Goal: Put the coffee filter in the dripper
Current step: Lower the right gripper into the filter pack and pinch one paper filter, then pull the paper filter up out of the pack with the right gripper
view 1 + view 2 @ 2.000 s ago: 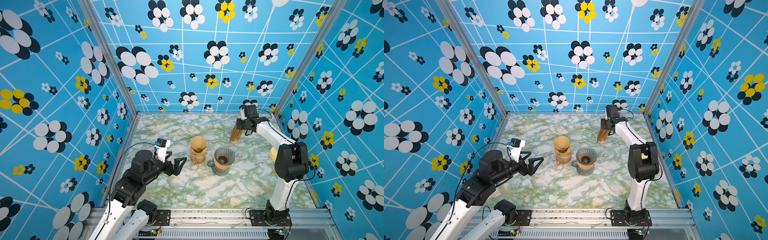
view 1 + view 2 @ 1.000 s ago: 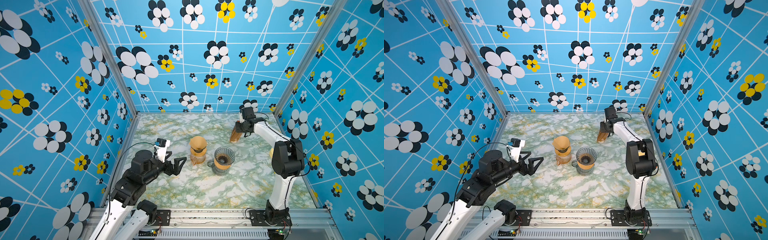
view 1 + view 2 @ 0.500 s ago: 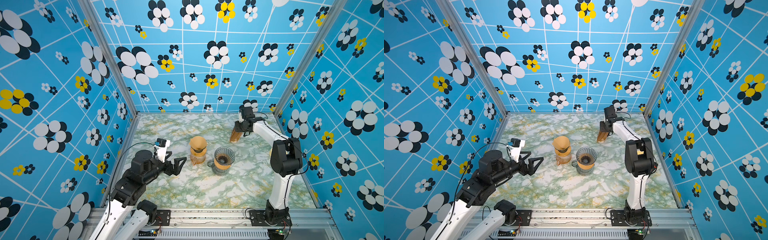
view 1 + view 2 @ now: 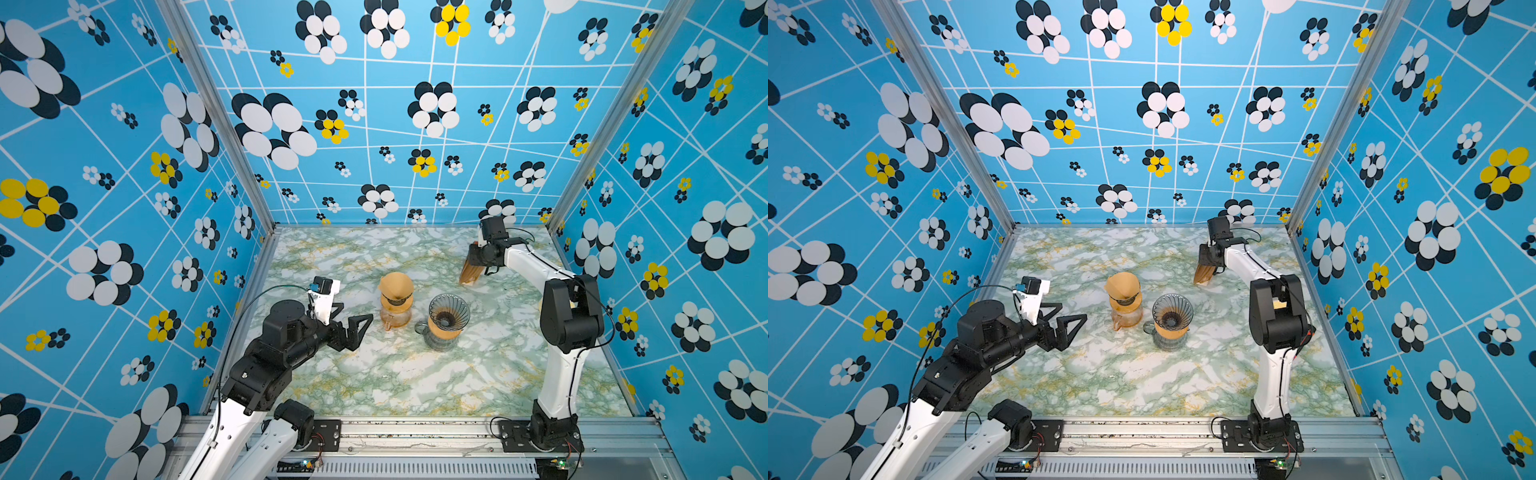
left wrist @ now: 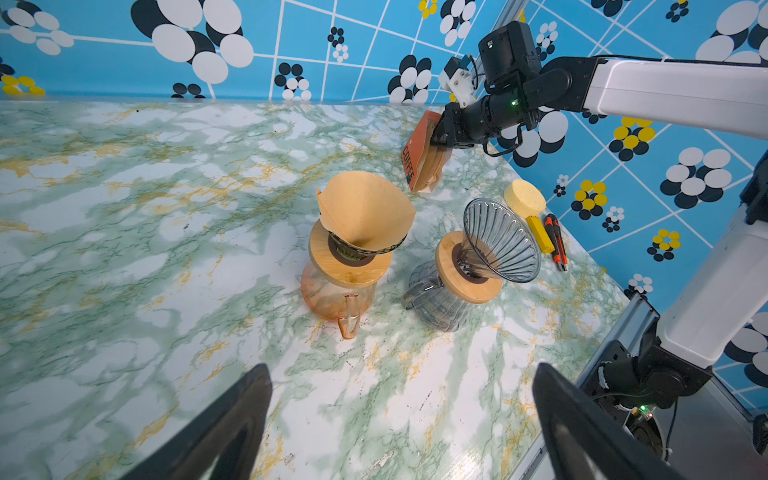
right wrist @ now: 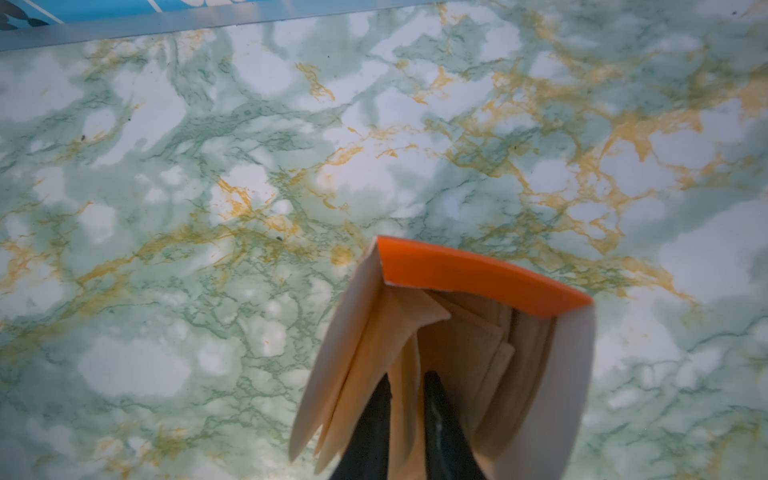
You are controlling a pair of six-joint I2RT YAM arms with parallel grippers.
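Blue flower-print walls; green-marbled bench point(image 4: 415, 382).

- Right tool point(image 6: 407, 376) is down inside the orange filter box point(image 6: 478, 282) near the back of the bench, well apart from both drippers. Its jaws are almost closed, and one brown coffee filter point(image 6: 409, 357) stands between them, not yet pinched, with other sheets loose alongside. The box leans tilted.
- Left tool point(image 4: 357, 312) gapes wide and empty, hovering near the amber carafe point(image 4: 395, 318), whose dripper already carries a fitted filter point(image 4: 395, 284).
- Grey dripper point(image 4: 449, 309) on the grey carafe point(image 4: 440, 340) is bare and is the likely target.

Risks:
- Neighbouring sheets may cling and come out together.
- The light box may ride up with the pull or tip over.
- Thin paper may slip from a shallow pinch.
- The flat-folded filter may land across the rim instead of seating.
- A heavy lowering may nudge the grey dripper off its perch.
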